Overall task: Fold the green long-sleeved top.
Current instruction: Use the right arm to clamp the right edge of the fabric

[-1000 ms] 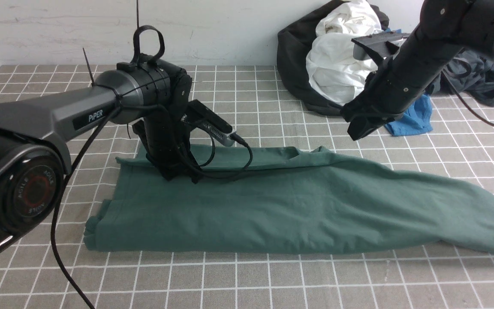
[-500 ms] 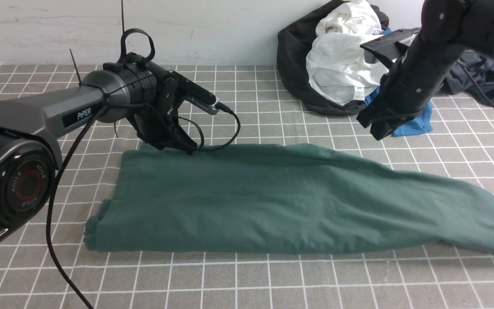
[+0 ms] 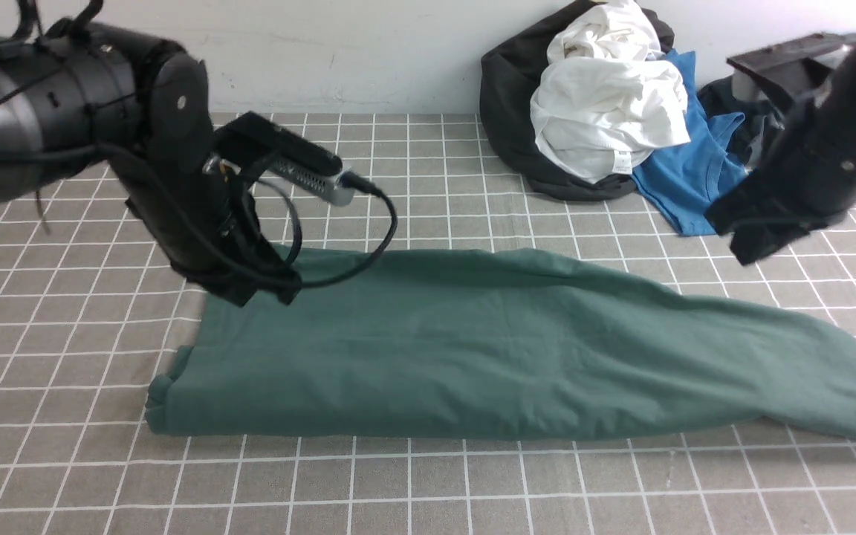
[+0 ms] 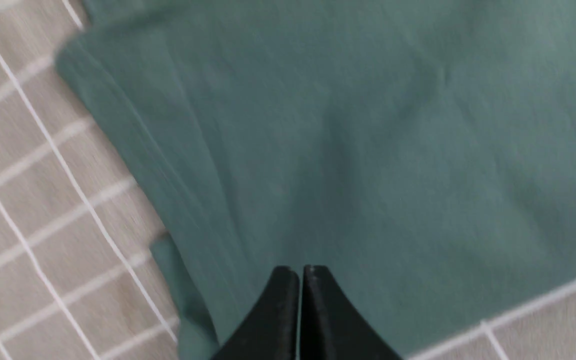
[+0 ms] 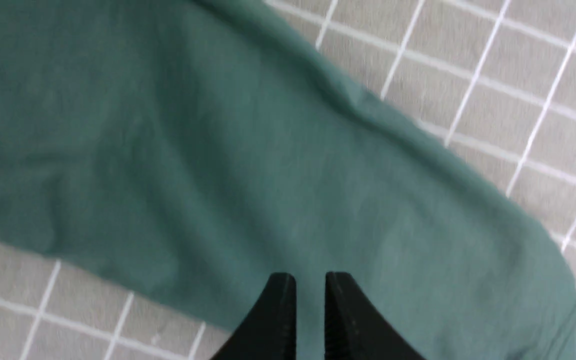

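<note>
The green long-sleeved top [image 3: 517,349] lies flat as a long folded band across the checked table, its right end running off the front view's edge. My left gripper [image 3: 253,290] hovers over the top's back-left corner. In the left wrist view it [image 4: 300,271] is shut with nothing in it, above green cloth [image 4: 368,150]. My right gripper [image 3: 747,249] hangs above the table behind the top's right part. In the right wrist view its fingertips [image 5: 310,276] stand slightly apart, holding nothing, over the green cloth [image 5: 218,150].
A pile of clothes sits at the back right against the wall: a white garment [image 3: 606,111], a black one [image 3: 510,119] and a bright blue T-shirt [image 3: 688,171]. The grey checked tablecloth [image 3: 428,490] shows in front of the top.
My left gripper has come off the top's back edge and pulled up and left. The right arm swung to the right, uncovering the blue T-shirt. The top's back edge now lies flat.
</note>
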Controlling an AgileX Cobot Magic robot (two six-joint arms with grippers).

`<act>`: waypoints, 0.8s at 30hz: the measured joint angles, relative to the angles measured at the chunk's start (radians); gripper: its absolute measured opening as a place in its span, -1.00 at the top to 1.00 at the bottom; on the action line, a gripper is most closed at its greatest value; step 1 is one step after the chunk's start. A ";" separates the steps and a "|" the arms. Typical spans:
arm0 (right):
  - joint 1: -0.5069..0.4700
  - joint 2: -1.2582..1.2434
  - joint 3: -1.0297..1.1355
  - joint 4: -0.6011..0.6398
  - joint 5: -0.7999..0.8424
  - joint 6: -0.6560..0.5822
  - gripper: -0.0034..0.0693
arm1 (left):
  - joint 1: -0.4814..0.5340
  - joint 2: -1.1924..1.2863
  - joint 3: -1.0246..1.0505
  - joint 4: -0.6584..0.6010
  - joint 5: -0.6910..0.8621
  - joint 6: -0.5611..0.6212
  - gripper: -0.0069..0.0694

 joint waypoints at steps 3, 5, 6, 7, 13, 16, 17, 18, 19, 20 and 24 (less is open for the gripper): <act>-0.045 -0.105 0.194 -0.020 -0.042 0.014 0.67 | 0.000 -0.016 0.158 -0.005 -0.131 0.002 0.84; -0.077 -0.125 0.263 -0.026 -0.089 0.032 0.67 | 0.000 -0.003 0.199 -0.005 -0.183 0.002 0.84; -0.104 -0.128 0.300 -0.028 -0.120 0.049 0.67 | 0.000 0.010 0.213 -0.005 -0.205 0.002 0.84; -0.135 -0.130 0.332 -0.028 -0.152 0.070 0.67 | 0.000 0.025 0.220 -0.005 -0.218 0.003 0.84; -0.335 -0.106 0.432 -0.030 -0.336 0.180 0.54 | 0.000 0.087 0.223 -0.006 -0.241 0.003 0.84; -0.403 -0.079 0.433 -0.020 -0.389 0.190 0.31 | 0.000 0.096 0.223 -0.006 -0.246 0.003 0.84; -0.415 -0.066 0.433 -0.011 -0.406 0.194 0.21 | 0.000 0.098 0.223 -0.006 -0.246 0.003 0.84; -0.430 -0.051 0.433 0.003 -0.435 0.202 0.08 | 0.000 0.099 0.223 -0.007 -0.246 0.003 0.84; -0.430 -0.048 0.433 0.003 -0.439 0.203 0.08 | 0.000 0.099 0.223 -0.008 -0.246 0.003 0.84; -0.439 -0.035 0.433 0.012 -0.458 0.207 -0.04 | 0.000 0.099 0.223 -0.009 -0.246 0.003 0.84; -0.451 0.046 0.433 0.042 -0.503 0.216 -0.45 | 0.000 0.099 0.223 -0.015 -0.246 0.003 0.84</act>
